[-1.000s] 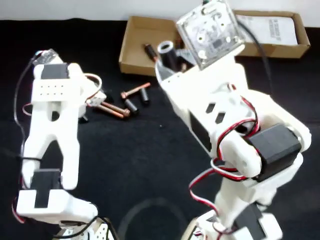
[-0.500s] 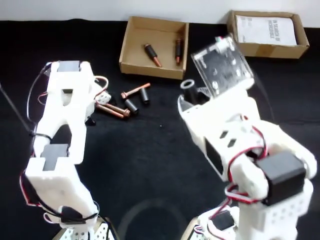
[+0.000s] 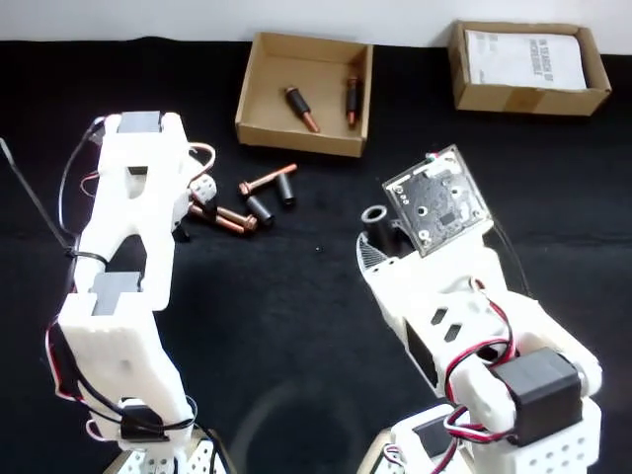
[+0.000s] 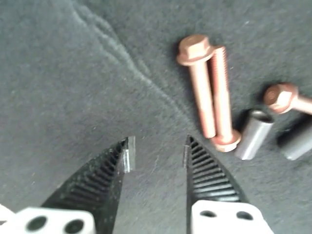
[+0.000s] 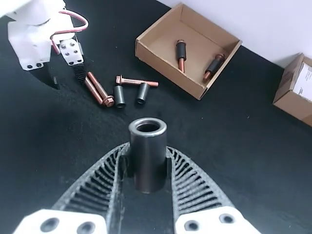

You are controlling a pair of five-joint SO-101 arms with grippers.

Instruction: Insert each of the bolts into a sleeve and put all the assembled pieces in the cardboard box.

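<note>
High view: over the last second the right gripper (image 3: 378,229) has pulled back from above the cardboard box (image 3: 296,140). It now sits out over the black table (image 3: 296,326), clamped on an upright sleeve (image 3: 374,213). Two assembled pieces (image 3: 301,109) lie in the box. The left arm has shuffled its pose, and the left gripper (image 3: 186,225) is coming down just beside the loose bolts (image 3: 225,218).

Left wrist view: the jaws are partly open with nothing between them, just cloth. Two bolts lie side by side, head to tail, just beyond the tips, with a loose sleeve (image 4: 253,141) touching one head.

Right wrist view: the held sleeve (image 5: 147,141) is pinched between both fingers, bore facing up.

My read is that the right arm is offering its sleeve, so the left needs to grab a bolt next. Three bolts and three sleeves are still to pair.
</note>
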